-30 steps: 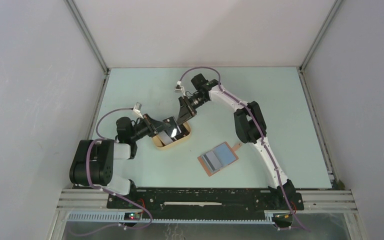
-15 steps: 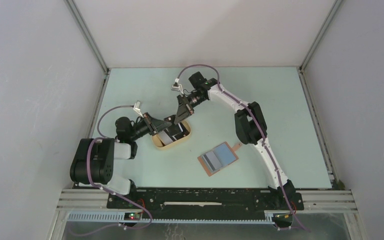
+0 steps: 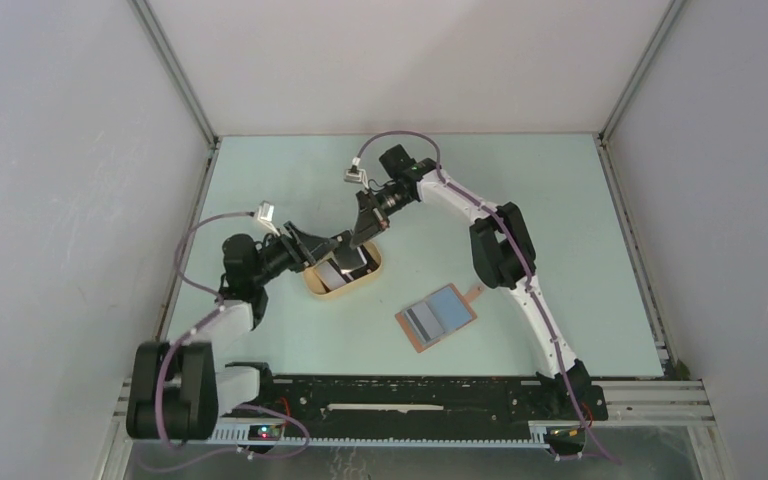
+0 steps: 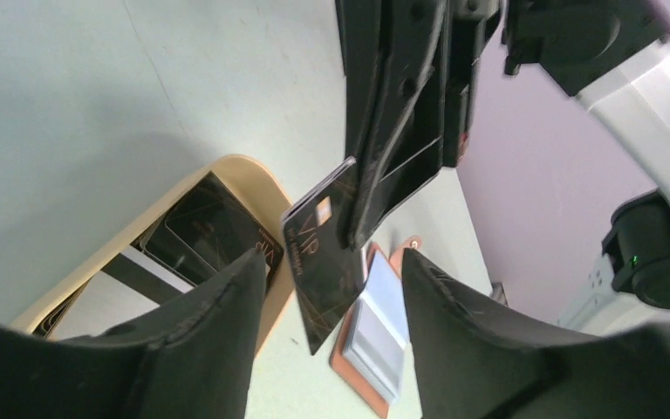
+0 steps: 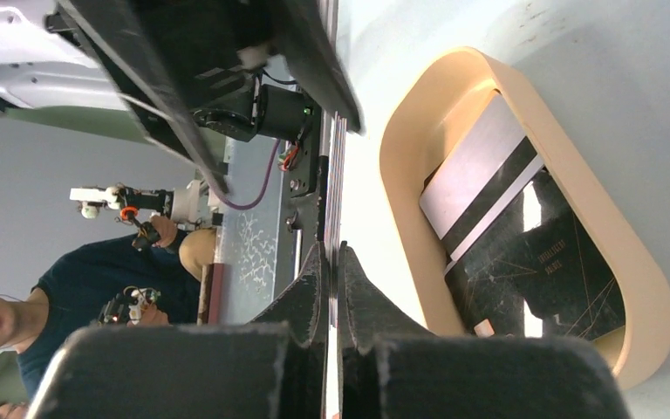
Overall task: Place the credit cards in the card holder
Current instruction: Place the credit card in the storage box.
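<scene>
Since the card holder (image 3: 437, 317) lies open and flat closest to the near edge of the surface (image 3: 560, 220), a little right of its middle, its light blue pockets face up and nothing touches it. Further in and toward the left edge sits the tan tray (image 5: 399, 175), with credit cards (image 5: 536, 262) lying in it: a black one and a pale one with a dark stripe (image 5: 467, 179), overlapping. Just above the tray the left gripper (image 4: 331, 257) stands released, its fingers (image 4: 201, 340) spread to either side of a black card (image 4: 318, 292) without pressing on it. Farthest back, the right gripper (image 5: 331, 253) is clenched on that card's upper end, so the card hangs tilted in the air, carried by this gripper alone. The card looks light, thin, stiff and glossy, so it is probably slick between the pads and apt to pivot if pinched near a corner. The best hold is likely across one short end, flat faces between the pads, leaving the other end free to enter a pocket. The leather holder seems soft and light, so it may slide when pushed
</scene>
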Robot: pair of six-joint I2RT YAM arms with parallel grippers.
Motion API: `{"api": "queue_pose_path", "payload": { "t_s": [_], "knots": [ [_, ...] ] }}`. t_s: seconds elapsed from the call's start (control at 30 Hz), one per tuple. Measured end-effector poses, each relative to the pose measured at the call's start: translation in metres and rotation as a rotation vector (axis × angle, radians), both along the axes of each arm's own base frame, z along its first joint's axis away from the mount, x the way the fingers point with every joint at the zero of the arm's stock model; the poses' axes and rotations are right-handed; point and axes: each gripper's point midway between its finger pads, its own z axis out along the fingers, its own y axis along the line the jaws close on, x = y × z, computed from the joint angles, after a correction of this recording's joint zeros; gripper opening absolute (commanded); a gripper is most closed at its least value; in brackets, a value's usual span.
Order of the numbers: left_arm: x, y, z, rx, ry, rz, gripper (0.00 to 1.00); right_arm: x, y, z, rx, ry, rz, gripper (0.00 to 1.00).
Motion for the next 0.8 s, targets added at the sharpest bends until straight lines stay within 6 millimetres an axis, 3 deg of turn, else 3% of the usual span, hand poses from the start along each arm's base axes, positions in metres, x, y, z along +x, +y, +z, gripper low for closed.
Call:
{"api": "queue_pose_path", "payload": {
  "t_s": [0.2, 0.27, 0.37, 0.57, 0.7, 0.8],
  "knots": [
    [-0.009, 0.023, 0.042, 0.120, -0.154, 0.162, 0.82, 0.000, -0.005, 0.003, 0.000, -0.016, -0.005, 0.00],
    [-0.013, 0.028, 0.055, 0.130, -0.199, 0.199, 0.97, 0.001, -0.007, 0.009, 0.007, -0.037, -0.006, 0.00],
    [-0.016, 0.031, 0.071, 0.103, -0.259, 0.243, 1.00, -0.001, -0.009, 0.021, 0.019, -0.069, -0.006, 0.00],
    [-0.016, 0.027, 0.049, 0.023, -0.174, 0.250, 0.96, -0.003, -0.011, 0.047, 0.039, -0.122, -0.015, 0.00],
    [-0.016, 0.012, 0.021, 0.037, -0.078, 0.190, 0.90, -0.001, -0.010, 0.044, 0.021, -0.134, -0.027, 0.00],
    [-0.022, -0.005, 0.016, 0.046, -0.075, 0.130, 0.83, -0.001, -0.009, 0.042, 0.002, -0.129, -0.035, 0.00]
  ]
}}
